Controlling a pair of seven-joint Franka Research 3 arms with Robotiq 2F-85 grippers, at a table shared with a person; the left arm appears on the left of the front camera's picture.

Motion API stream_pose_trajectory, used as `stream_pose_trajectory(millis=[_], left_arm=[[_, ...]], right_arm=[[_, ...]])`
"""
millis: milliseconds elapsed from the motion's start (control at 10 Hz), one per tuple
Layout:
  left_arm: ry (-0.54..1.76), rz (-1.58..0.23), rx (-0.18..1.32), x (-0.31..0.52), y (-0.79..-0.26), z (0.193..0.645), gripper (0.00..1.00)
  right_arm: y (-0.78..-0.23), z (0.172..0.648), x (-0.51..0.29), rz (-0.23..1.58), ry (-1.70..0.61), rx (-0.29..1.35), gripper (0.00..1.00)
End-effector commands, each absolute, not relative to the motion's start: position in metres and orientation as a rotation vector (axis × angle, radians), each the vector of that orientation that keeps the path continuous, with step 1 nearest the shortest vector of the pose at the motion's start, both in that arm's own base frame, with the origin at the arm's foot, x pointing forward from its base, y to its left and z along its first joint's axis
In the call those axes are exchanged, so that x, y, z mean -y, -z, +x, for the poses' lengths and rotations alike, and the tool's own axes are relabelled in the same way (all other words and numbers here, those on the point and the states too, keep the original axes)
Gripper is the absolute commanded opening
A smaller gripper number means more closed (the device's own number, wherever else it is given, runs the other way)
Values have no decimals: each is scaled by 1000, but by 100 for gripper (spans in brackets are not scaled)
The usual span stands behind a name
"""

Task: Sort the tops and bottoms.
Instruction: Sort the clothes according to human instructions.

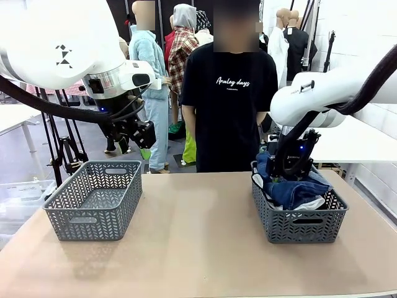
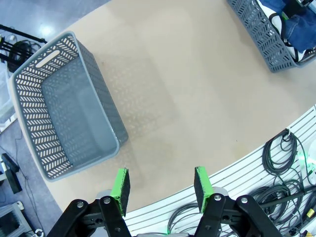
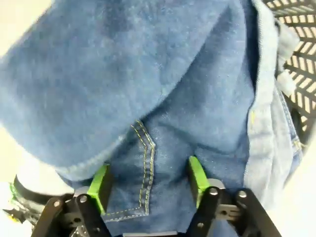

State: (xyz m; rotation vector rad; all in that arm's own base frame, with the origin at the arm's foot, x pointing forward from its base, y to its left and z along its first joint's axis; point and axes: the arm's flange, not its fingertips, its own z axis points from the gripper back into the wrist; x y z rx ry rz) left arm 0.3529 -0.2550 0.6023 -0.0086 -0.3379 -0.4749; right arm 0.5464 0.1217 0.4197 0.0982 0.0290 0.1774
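Observation:
A pile of clothes fills the right grey basket (image 1: 301, 225). On top lie the bottoms, blue denim jeans (image 1: 296, 189), also close up in the right wrist view (image 3: 163, 89). A white top (image 1: 313, 202) peeks out beneath them; its black‑trimmed edge (image 3: 32, 182) shows at lower left of the wrist view. My right gripper (image 1: 290, 176) reaches down into the pile, its jaws (image 3: 148, 180) open with denim lying between the green pads. My left gripper (image 1: 140, 134) hangs open high above the left basket, nothing between its fingers (image 2: 162, 190).
An empty grey basket (image 1: 87, 225) stands at the table's left (image 2: 29, 123). The right basket's corner (image 2: 261, 39) appears in the left wrist view. A person in a black printed T‑shirt (image 1: 229, 99) stands at the far edge. Bare tan tabletop (image 1: 198, 236) lies between the baskets.

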Motion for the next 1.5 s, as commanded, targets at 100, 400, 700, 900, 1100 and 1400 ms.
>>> stream_pose_trajectory(millis=[100,400,700,900,1100,1400], left_arm=[[470,-22,335,252,-602,351,68],[470,-22,335,252,-602,351,68],[470,-22,335,252,-602,351,68],[470,-22,335,252,-602,351,68],[470,-22,335,252,-602,351,68],[470,-22,335,252,-602,351,68]], right_arm=[[-437,527,-119,111,-160,59,100],[-460,518,-118,113,-170,123,100],[-472,515,-113,110,-160,157,100],[-470,516,-112,114,-151,150,100],[-477,521,-114,93,-171,136,100],[-477,521,-114,93,-171,136,100]])
